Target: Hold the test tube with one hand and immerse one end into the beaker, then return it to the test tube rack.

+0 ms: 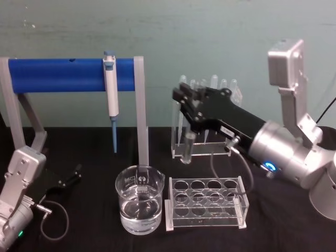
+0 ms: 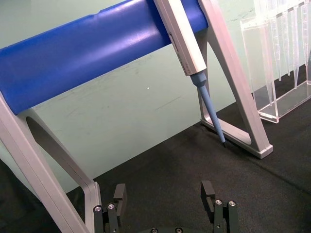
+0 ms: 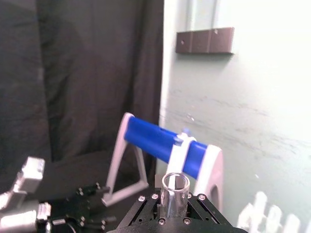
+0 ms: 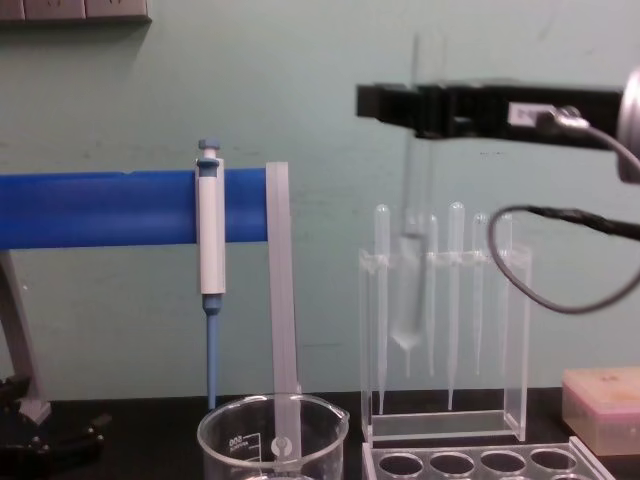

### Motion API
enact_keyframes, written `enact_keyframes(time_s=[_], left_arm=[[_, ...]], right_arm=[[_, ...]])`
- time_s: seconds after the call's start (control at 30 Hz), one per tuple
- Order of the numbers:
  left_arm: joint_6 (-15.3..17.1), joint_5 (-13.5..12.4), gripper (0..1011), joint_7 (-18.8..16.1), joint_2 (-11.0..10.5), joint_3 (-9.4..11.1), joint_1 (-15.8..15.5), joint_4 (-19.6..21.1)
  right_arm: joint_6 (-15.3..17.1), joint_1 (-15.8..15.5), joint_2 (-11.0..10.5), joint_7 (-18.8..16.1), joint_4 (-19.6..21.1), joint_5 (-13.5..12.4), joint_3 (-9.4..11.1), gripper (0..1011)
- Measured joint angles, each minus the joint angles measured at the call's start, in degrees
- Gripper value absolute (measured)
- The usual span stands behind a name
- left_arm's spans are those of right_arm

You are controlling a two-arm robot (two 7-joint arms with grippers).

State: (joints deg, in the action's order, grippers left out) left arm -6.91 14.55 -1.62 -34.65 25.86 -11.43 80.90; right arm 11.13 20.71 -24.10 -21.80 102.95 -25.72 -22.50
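My right pincer [image 1: 185,107] was clenched on the test tube [image 1: 187,147], gripping it near its open mouth, so the tube hung upright in the air with its rounded bottom free, above the tabletop [image 1: 94,157] and in front of the clear acrylic pipette stand [image 1: 178,137]. In the chest view the tube [image 4: 410,250] dropped from the pincer [image 4: 420,108] across the row of pipettes [image 4: 455,290] behind it, its lower end well above the beaker's rim. From my right wrist the tube's round mouth [image 3: 175,189] stood up between my fingers [image 3: 146,206]. The beaker [image 1: 139,206] sat on the black tabletop to the robot's left of the tube and nearer to me, part filled with clear liquid, its spout toward the empty tube rack [image 1: 206,203] that stood just beside it. The grey upright of the blue-barred stand [image 1: 140,121] rose directly behind the beaker, and the blue-and-white pipettor [image 1: 111,92] hung from the blue bar with its tip above the tabletop. Open air lay between the tube's bottom and the beaker's mouth, with the rack's near edge to the right. My left pincer [image 1: 71,177] rested low at the left edge of the tabletop, its fingers [image 2: 119,193] spread apart and holding nothing, with bare black cloth in front of them as far as the stand's foot [image 2: 252,145].
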Motion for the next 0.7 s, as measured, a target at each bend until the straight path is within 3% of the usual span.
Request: enact_keyframes(time_s=[0.27,0.7], left_arm=[[0.0,0.0,1000,0.0,0.0,0.0,0.0,0.0],[0.0,0.0,1000,0.0,0.0,0.0,0.0,0.0]], right_arm=[[-1.34,-2.89,-2.06,0.56,-1.05,0.15,0.55,134],[-3.4,-5.33,-1.95,0.95,-3.23,2.85,-0.3,134]])
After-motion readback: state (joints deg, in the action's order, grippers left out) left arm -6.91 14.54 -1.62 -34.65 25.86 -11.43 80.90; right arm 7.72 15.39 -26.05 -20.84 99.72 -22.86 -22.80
